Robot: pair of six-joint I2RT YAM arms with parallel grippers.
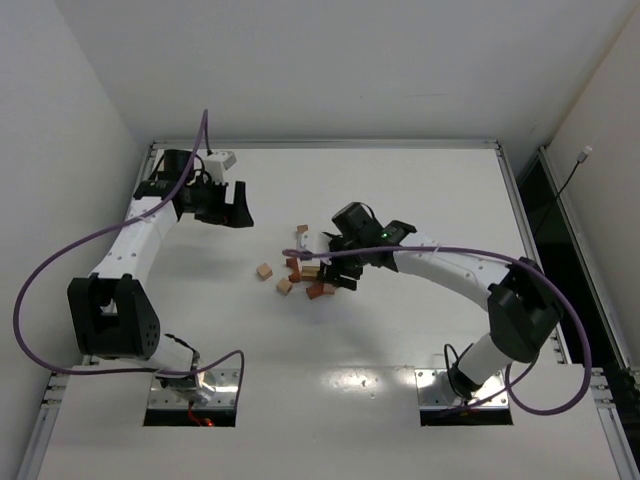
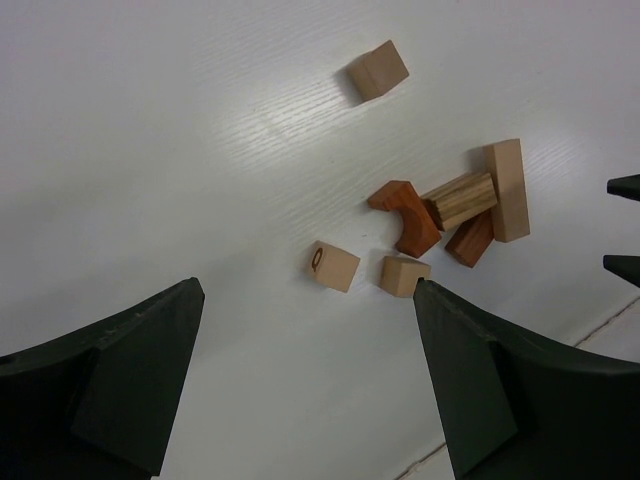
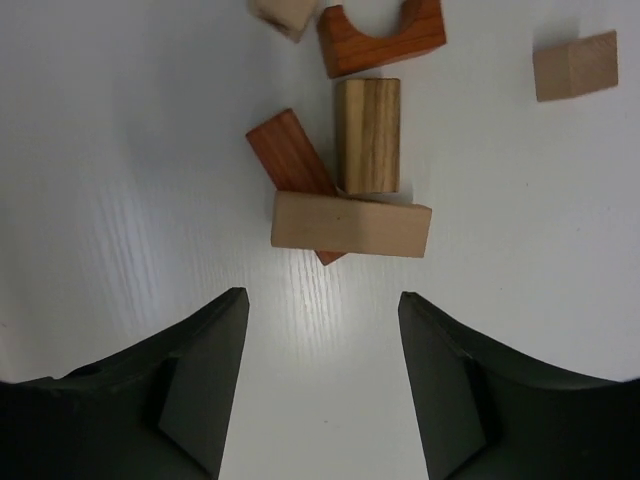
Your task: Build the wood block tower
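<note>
The wood blocks lie loose in a low heap [image 1: 310, 275] mid-table, with nothing stacked upright. In the right wrist view a light tan bar [image 3: 352, 225] rests across a reddish bar [image 3: 290, 158], next to a striped block [image 3: 367, 135] and a reddish arch [image 3: 382, 38]. My right gripper [image 3: 323, 300] is open just short of the tan bar, with nothing between its fingers. My left gripper [image 2: 308, 290] is open above bare table, back-left of the heap [image 1: 230, 218]. Two tan cubes [image 2: 334, 266] [image 2: 404, 275] lie just ahead of it. Another cube [image 2: 378, 70] lies apart.
A pale block [image 1: 302, 232] lies just behind the heap. Two tan cubes sit to its left. Purple cables loop over both arms. Metal rails edge the table at the back [image 1: 330, 145] and on the right [image 1: 520, 200].
</note>
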